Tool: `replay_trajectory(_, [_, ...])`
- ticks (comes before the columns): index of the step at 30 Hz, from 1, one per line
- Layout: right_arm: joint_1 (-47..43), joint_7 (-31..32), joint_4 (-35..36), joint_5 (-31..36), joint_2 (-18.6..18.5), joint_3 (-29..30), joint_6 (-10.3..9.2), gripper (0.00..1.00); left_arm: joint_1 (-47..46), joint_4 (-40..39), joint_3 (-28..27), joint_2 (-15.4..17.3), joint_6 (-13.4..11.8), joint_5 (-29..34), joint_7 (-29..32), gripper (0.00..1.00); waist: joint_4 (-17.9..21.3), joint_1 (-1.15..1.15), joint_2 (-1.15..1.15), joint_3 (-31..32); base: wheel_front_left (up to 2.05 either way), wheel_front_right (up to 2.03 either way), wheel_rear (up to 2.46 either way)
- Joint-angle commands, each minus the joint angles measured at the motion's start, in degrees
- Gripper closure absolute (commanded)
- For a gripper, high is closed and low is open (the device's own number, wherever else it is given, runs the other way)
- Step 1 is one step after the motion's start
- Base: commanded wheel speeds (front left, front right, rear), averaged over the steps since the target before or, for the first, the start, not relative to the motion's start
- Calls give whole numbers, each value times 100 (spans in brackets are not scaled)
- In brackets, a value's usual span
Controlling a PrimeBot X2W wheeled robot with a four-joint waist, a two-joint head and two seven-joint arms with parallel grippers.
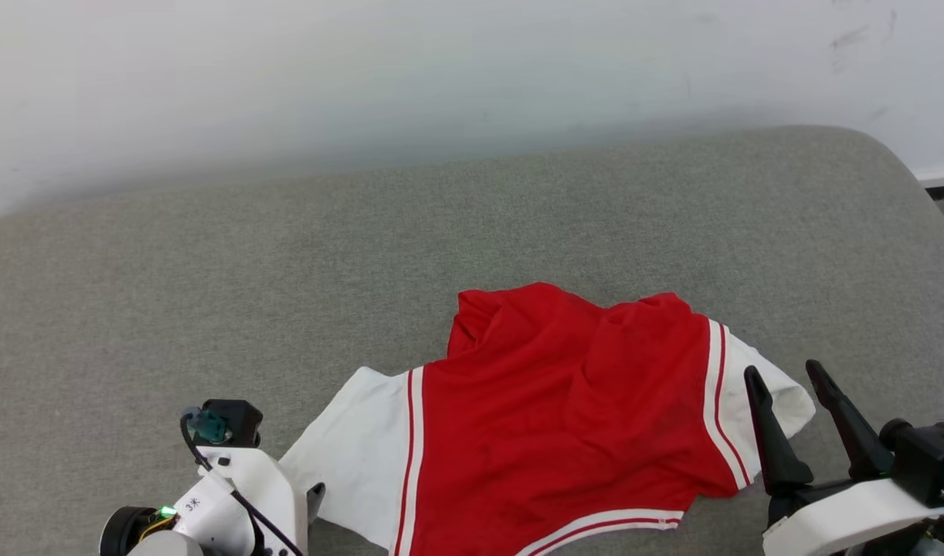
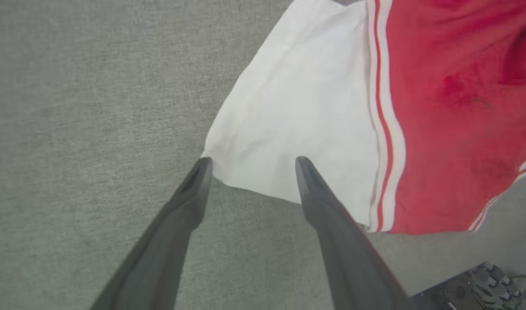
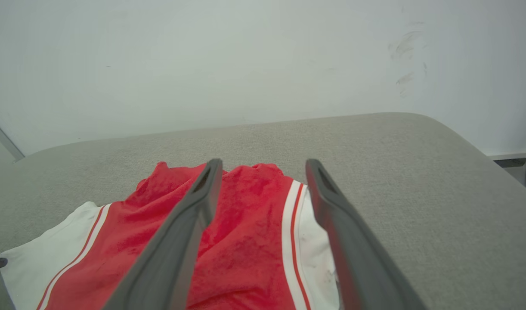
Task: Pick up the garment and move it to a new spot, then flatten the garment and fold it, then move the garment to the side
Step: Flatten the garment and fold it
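You have the red shirt (image 1: 549, 417) lying rumpled on the grey upholstered surface (image 1: 209, 270), close to the robot, with a white sleeve out at each side. Your left gripper (image 2: 252, 160) has its fingers spread wide, tips at the edge of the left sleeve (image 2: 297, 107), holding nothing. Your right gripper (image 1: 785, 371) is likewise spread and empty, just beside the right sleeve (image 1: 777, 398).

Light is bright and even, shadows soft; fingers (image 2: 159, 254) of the left gripper (image 2: 250, 159) blur toward the wrist.
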State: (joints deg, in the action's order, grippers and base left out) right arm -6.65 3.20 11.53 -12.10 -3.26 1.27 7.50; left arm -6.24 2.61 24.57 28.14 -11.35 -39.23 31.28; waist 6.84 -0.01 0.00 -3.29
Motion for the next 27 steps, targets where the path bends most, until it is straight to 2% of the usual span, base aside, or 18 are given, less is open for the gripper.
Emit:
replay_trajectory(1, [96,-33,-15,-39,25,0,-2,0,-91,93,59,62,-36,16,171,0,92,1,0,-131,0,0,0])
replay_trajectory(4, [164,-79,-71,-71,31,-20,-2,0,-228,285,90,128,-131,12,478,0,173,1,0,-284,0,0,0])
replay_trajectory(7, [237,-122,-128,-107,36,17,-2,0,-296,507,182,112,-103,-15,707,0,238,1,0,-437,0,0,0])
replay_trajectory(12, [362,-182,-225,-159,40,34,-2,0,-329,929,559,-76,139,-166,1227,1,289,1,0,-620,0,0,0])
replay_trajectory(13, [369,-175,-254,-153,40,45,-2,0,-319,988,627,-158,211,-224,1268,53,298,1,0,-644,0,0,0])
replay_trajectory(14, [380,-168,-282,-157,42,52,-2,0,-324,1033,693,-225,289,-241,1286,100,302,1,0,-656,0,0,0])
replay_trajectory(16, [401,-151,-336,-195,41,105,-2,0,-353,1082,777,-289,398,-212,1207,100,294,1,0,-669,0,0,0])
replay_trajectory(19, [395,-77,-451,-251,37,194,-2,0,-394,1115,697,-257,414,-126,921,100,268,1,0,-618,0,0,0])
replay_trajectory(23, [338,107,-693,-414,-119,404,-2,0,-470,970,561,-232,335,29,451,100,191,1,0,-495,0,0,0])
replay_trajectory(27, [264,553,-1011,-669,-263,741,-2,0,-430,702,382,-187,176,160,-30,100,105,1,0,-379,0,0,0])
